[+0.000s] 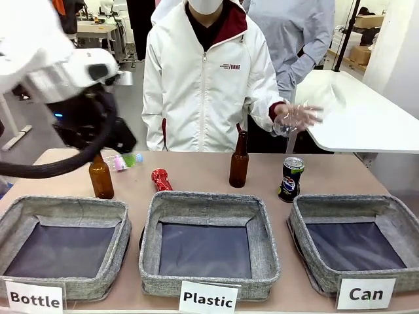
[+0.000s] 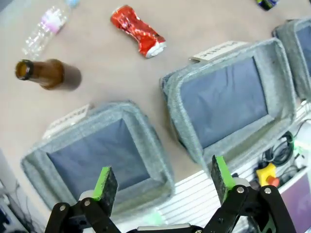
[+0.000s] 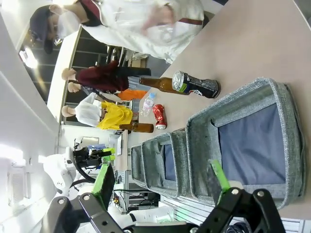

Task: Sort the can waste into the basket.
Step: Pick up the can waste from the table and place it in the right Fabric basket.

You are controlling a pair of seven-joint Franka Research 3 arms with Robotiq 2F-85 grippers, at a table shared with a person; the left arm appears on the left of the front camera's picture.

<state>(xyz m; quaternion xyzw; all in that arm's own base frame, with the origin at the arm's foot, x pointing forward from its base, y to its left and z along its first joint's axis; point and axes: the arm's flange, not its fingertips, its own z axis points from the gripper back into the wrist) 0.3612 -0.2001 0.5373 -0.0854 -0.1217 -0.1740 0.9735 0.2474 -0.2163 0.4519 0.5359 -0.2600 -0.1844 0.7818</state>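
I judge the sort hasn't started: the Can basket (image 1: pixel 302 243), at 4 o'clock in my front view, holds neither can. Both claws are released and empty. The left gripper (image 2: pixel 162 177) hangs above the Bottle basket (image 2: pixel 154 145), and the right gripper (image 3: pixel 161 178) is high over the Can basket's near side. Next I'd take the right arm down, jaws wide, around the dark can (image 1: pixel 291 178), which stands upright at the basket's 11 o'clock, silver top up. The red can (image 1: pixel 161 179), shiny and crushed, lies well apart at 9 o'clock.
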